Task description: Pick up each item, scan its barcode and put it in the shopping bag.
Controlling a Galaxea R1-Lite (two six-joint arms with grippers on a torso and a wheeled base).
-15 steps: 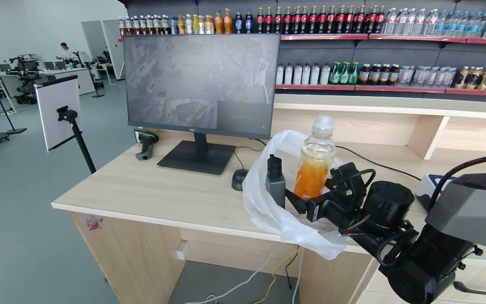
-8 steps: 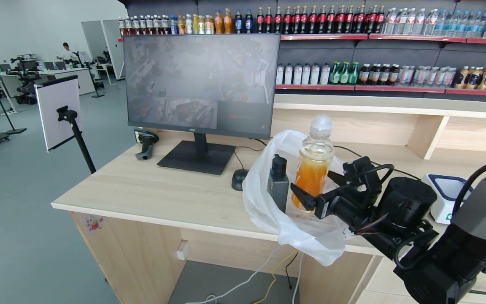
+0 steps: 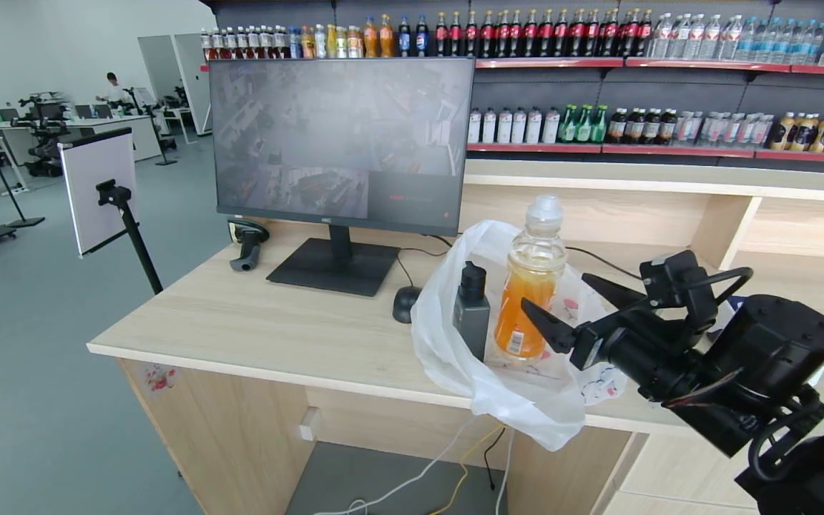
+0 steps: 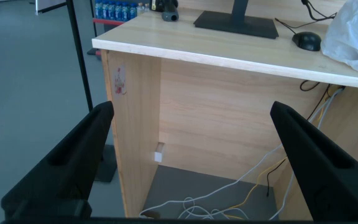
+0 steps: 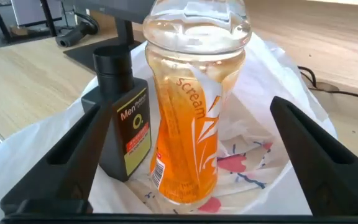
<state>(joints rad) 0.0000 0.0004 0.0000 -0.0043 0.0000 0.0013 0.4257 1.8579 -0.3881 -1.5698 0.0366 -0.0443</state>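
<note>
An orange juice bottle (image 3: 530, 286) with a clear cap stands upright inside the white shopping bag (image 3: 448, 343) on the wooden counter. A dark grey bottle (image 3: 471, 312) stands just left of it in the bag. My right gripper (image 3: 558, 295) is open just right of the juice bottle, its fingers apart from it and holding nothing. The right wrist view has the juice bottle (image 5: 194, 124) and the grey bottle (image 5: 124, 124) side by side in the bag (image 5: 278, 81), beyond the open right gripper (image 5: 188, 168). My left gripper (image 4: 191, 162) is open and empty, raised beside the counter's front.
A monitor (image 3: 340, 143) stands on the counter (image 3: 240, 322), with a handheld scanner (image 3: 246, 247) to its left and a mouse (image 3: 405, 302) beside the bag. Drink shelves line the back wall. Cables hang under the counter (image 4: 241, 68).
My right gripper has let go of the juice bottle and drawn back to the right. The bottle now stands by itself in the bag.
</note>
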